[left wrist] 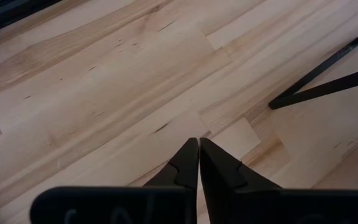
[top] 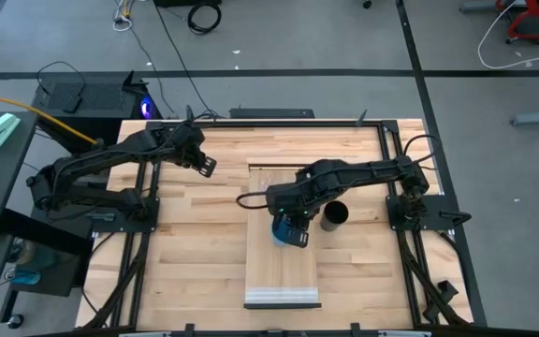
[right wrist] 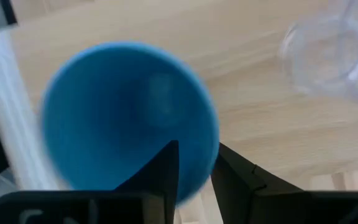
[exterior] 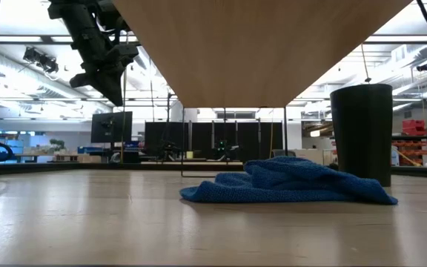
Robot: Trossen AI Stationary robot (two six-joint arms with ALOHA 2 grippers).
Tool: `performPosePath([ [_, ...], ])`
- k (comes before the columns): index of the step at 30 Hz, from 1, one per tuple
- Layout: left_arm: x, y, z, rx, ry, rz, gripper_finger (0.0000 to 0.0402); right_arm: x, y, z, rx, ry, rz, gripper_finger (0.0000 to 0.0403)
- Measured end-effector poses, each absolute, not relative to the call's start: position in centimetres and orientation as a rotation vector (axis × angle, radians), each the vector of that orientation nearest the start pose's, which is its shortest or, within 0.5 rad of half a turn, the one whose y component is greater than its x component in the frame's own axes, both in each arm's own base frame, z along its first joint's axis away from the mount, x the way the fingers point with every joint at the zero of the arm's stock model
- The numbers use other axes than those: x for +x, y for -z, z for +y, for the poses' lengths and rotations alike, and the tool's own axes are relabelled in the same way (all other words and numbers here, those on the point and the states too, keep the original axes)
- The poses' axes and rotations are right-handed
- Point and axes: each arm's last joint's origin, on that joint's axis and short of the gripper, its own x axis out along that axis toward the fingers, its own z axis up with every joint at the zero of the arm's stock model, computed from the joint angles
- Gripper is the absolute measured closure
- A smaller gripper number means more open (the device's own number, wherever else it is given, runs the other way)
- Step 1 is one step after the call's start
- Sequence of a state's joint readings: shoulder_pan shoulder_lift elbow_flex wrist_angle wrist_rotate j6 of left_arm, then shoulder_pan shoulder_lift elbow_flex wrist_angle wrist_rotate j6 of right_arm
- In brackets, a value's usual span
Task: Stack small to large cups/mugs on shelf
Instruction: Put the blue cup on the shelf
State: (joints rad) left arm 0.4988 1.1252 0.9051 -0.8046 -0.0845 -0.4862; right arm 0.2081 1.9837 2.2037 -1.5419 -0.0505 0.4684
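Right hand [right wrist: 194,165] part open astride blue cup [right wrist: 129,118] rim, clear cup [right wrist: 337,50] cropped

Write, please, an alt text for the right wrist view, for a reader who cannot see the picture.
Seen from the wrist camera, the right gripper is part open around the rim of a bright blue cup, one finger inside it and one outside. The cup's open mouth faces the camera above a light-wood shelf, and a clear cup shows beyond it, at the picture's edge.
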Motion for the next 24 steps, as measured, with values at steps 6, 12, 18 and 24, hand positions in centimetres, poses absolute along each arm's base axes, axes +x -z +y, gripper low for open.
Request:
performPosePath([
  [6, 18.20, -26.42, 10.19, -0.644, -0.773, 0.874, 0.0389, 37.07, -35.45, 7.96, 0.293, 0.098, 1.351, 0.0308],
  [12, 18.20, -26.42, 10.19, -0.644, -0.773, 0.874, 0.0382, 37.34, -36.06, 7.96, 0.303, 0.085, 1.300, 0.0306],
  [18, 18.20, -26.42, 10.19, -0.644, -0.773, 0.874, 0.0379, 37.35, -36.05, 7.91, 0.303, 0.087, 1.301, 0.0304],
  [24, 18.20, -26.42, 10.19, -0.644, -0.773, 0.874, 0.0389, 37.35, -36.04, 7.90, 0.301, 0.090, 1.301, 0.0304],
])
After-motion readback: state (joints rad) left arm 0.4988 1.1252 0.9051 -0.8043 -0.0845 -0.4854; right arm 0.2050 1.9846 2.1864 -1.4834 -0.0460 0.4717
